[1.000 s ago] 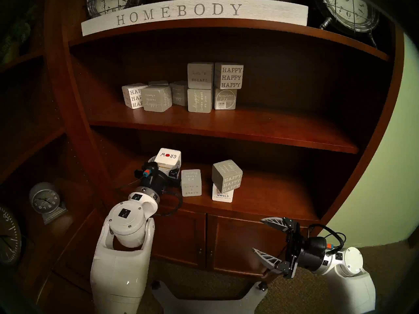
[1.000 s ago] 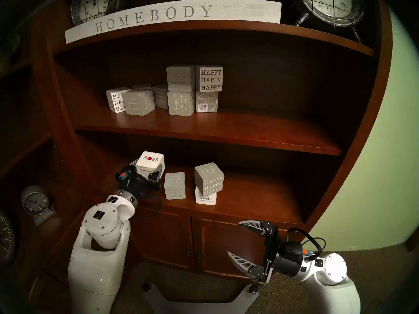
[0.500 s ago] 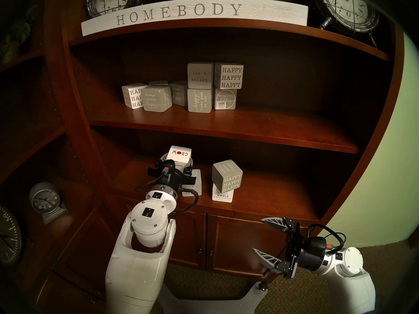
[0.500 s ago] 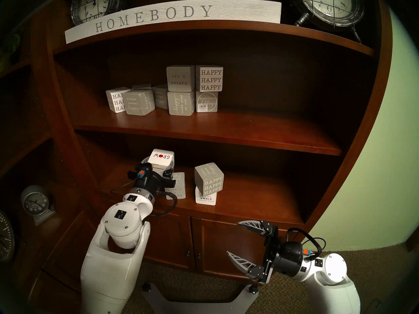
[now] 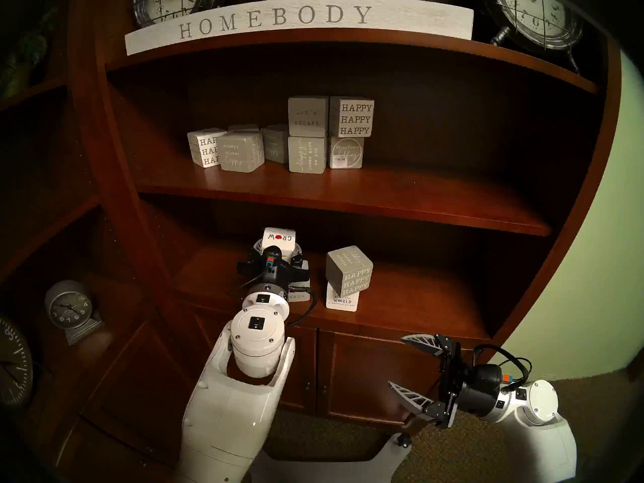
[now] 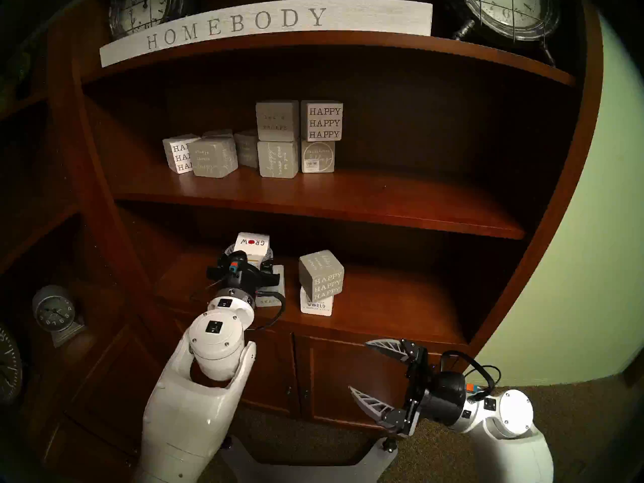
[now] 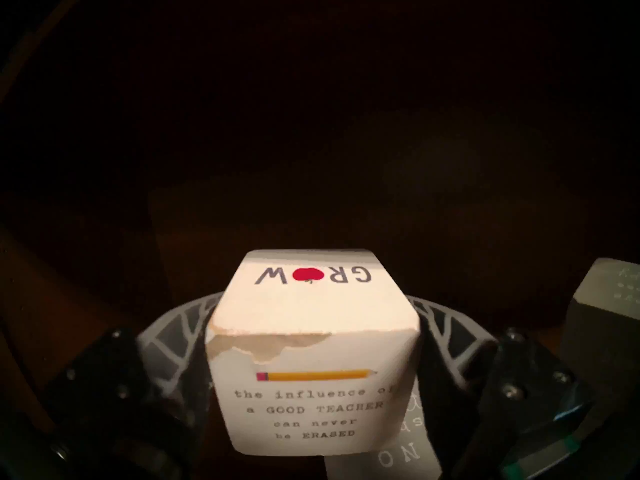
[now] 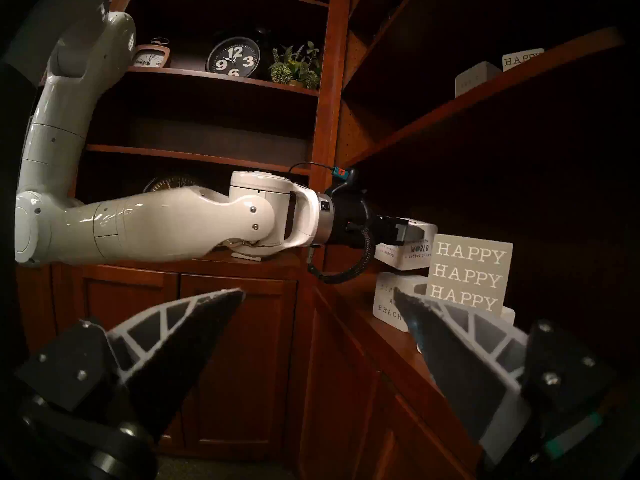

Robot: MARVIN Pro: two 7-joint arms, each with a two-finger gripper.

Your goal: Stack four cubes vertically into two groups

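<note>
In the head views, a white GROW cube (image 5: pixel 278 241) is held by the left hand (image 5: pixel 277 250) above the grey BEACH cube (image 5: pixel 302 284), which is mostly hidden behind the wrist. To the right, a grey HAPPY cube (image 5: pixel 349 271) sits skewed on a second white cube (image 5: pixel 342 300), so one group is judged done. The right hand (image 5: pixel 408 367) is seen with its jaws wide and empty, in front of the cabinet doors, well apart from the lower shelf (image 5: pixel 418 297).

In the left wrist view, the GROW cube (image 7: pixel 311 351) is clamped at its sides between both fingers (image 7: pixel 173 334). Only a sliver of the BEACH cube (image 7: pixel 398 458) shows below it, so their alignment cannot be judged. A release off centre could let the GROW cube tip off, and a sideways drift could knock the skewed HAPPY cube (image 7: pixel 606 330).

In the right wrist view, a gap is seen between the held cube (image 8: pixel 412 250) and the BEACH cube (image 8: pixel 391 302). The far side of both is cut off by the HAPPY cube (image 8: pixel 467 271), and the lettering is blurred.
</note>
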